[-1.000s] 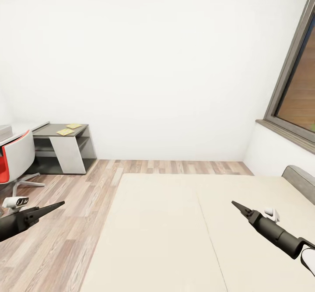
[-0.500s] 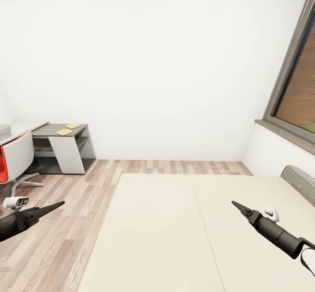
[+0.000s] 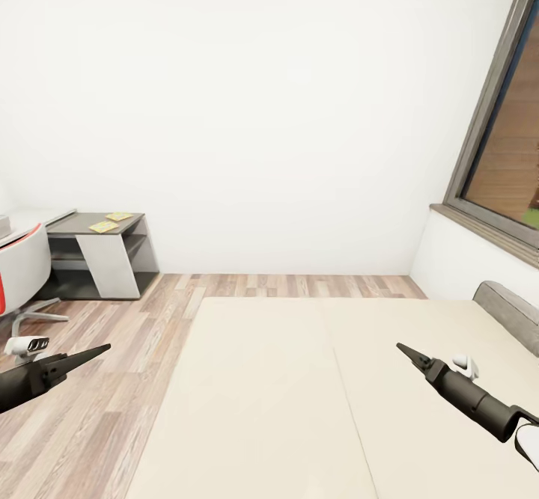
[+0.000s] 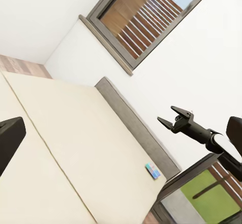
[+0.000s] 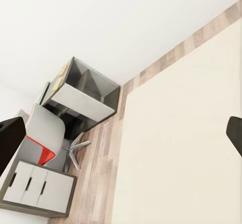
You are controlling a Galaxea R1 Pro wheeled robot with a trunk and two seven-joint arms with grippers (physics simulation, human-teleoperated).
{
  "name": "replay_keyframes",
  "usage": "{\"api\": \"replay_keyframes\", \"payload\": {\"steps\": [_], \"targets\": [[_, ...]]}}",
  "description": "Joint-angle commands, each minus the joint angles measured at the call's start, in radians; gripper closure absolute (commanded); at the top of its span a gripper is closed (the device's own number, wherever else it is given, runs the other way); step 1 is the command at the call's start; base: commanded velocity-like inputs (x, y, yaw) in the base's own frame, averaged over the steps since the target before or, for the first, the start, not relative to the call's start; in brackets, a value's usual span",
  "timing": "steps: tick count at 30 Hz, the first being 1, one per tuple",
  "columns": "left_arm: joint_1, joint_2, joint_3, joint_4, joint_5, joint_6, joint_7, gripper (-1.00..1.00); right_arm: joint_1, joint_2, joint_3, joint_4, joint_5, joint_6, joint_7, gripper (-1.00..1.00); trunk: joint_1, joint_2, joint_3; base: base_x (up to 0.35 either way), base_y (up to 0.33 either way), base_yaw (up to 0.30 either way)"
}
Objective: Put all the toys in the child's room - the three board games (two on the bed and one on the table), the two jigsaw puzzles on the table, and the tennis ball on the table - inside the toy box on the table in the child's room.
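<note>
A bedroom in a home: a wide bed point(image 3: 299, 379) with a cream mattress stands on a wood-plank floor point(image 3: 112, 379), a desk point(image 3: 90, 233) and a red-and-white swivel chair point(image 3: 22, 274) stand by the white wall, and a window point(image 3: 509, 155) is set beside the bed.

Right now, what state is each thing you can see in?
Left gripper: open, empty.
Right gripper: open, empty.
Jigsaw puzzles: lying flat on the table.
Blue board game: lying flat on the bed.
</note>
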Motion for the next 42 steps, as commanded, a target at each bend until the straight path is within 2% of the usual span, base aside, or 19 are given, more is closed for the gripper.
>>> {"api": "replay_keyframes", "payload": {"steps": [1,42], "targets": [[-0.001,0.000,0.000,0.000,-0.001,0.011,-0.004,-1.00,-0.001,0.000,-0.001,0.000,-0.005,0.007,0.001,-1.00,0.001,-0.002,-0.002,0.000,-0.002,-0.057],[-0.001,0.000,0.000,0.000,-0.001,0.010,-0.004,-1.00,-0.001,0.000,-0.001,0.000,-0.005,0.007,0.001,-1.00,0.001,-0.002,-0.002,0.000,0.000,-0.005]]}}
